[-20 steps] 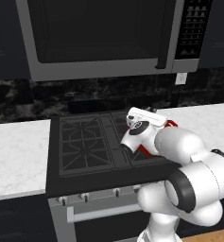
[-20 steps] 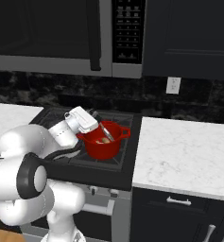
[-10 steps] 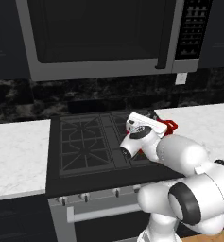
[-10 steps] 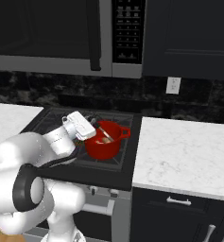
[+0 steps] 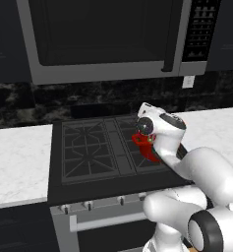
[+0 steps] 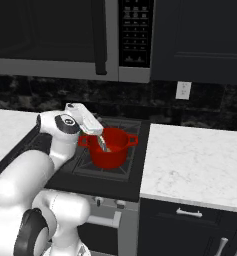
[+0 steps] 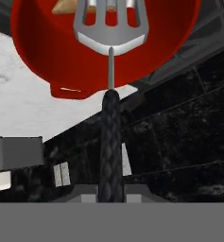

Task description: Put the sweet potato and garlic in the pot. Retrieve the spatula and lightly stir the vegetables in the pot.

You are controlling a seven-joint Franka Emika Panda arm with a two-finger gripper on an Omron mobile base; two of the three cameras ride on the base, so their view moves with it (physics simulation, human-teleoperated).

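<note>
Overhead, gripper [image 6: 101, 136] clamps spatula [image 7: 110, 28], head down inside pot [image 6: 110, 150].

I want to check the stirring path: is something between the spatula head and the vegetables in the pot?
Nothing visible. The gripper is shut on the spatula, whose slotted head is already inside the pot. In the hand view, tan vegetables lie right beside and behind the head, nothing between them.
</note>
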